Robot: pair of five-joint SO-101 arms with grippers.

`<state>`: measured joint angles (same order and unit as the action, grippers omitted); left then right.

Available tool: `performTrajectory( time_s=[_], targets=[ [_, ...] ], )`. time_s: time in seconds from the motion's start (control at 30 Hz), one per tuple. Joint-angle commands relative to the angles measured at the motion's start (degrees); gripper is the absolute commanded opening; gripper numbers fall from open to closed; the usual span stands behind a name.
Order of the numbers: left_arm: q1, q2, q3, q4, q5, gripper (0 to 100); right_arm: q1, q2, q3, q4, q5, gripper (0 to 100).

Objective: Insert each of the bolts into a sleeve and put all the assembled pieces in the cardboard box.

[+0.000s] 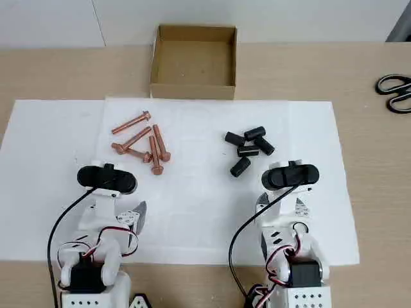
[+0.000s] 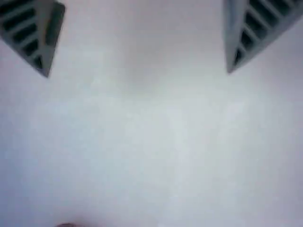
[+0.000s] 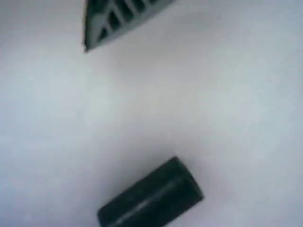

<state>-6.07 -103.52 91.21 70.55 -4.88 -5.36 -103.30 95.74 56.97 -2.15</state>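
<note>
Several copper bolts (image 1: 142, 142) lie in a loose heap on the left half of the white sheet. To their right several black sleeves (image 1: 249, 149) lie in a cluster. The open cardboard box (image 1: 192, 83) stands empty at the back centre. My left gripper (image 1: 131, 217) hangs near the front, short of the bolts. In the left wrist view it is open (image 2: 137, 72) over bare paper. My right gripper (image 1: 270, 204) is in front of the sleeves, open and holding nothing. Its wrist view shows one finger (image 3: 118, 21) and one black sleeve (image 3: 151, 196) lying apart from it.
A white paper sheet (image 1: 192, 212) covers the wooden table (image 1: 51, 70). Black scissors (image 1: 395, 92) lie at the far right edge. Free paper stretches between the two arms and in front of the box.
</note>
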Motion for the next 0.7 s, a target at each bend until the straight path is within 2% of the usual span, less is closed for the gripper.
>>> performTrajectory(
  time_s=[0.0, 0.17, 0.27, 0.43, 0.57, 0.67],
  targets=[
    [-4.5, -0.2, -4.4, 0.0, -0.1, 23, 4.4, -0.7, -5.6, 0.0, 5.4, 19.5],
    [-14.8, 0.1, -14.5, 1.1, -0.1, 23, 11.9, -0.2, -16.4, 4.2, 8.4, 19.5],
    [-15.8, 3.9, -20.8, 3.4, -0.3, 23, 12.1, 2.9, -22.2, 6.3, 9.3, 19.5],
    [-16.1, 22.6, -38.5, 9.1, -0.4, 23, 12.1, 16.2, -38.4, 11.2, 9.3, 19.5],
    [-16.1, 41.4, -58.8, 17.9, -0.4, 23, 11.6, 33.1, -53.7, 18.6, 9.4, 19.5],
    [-16.1, 54.6, -71.9, 25.8, -0.5, 23, 8.0, 46.2, -64.3, 26.4, 9.5, 19.5]
  ],
)
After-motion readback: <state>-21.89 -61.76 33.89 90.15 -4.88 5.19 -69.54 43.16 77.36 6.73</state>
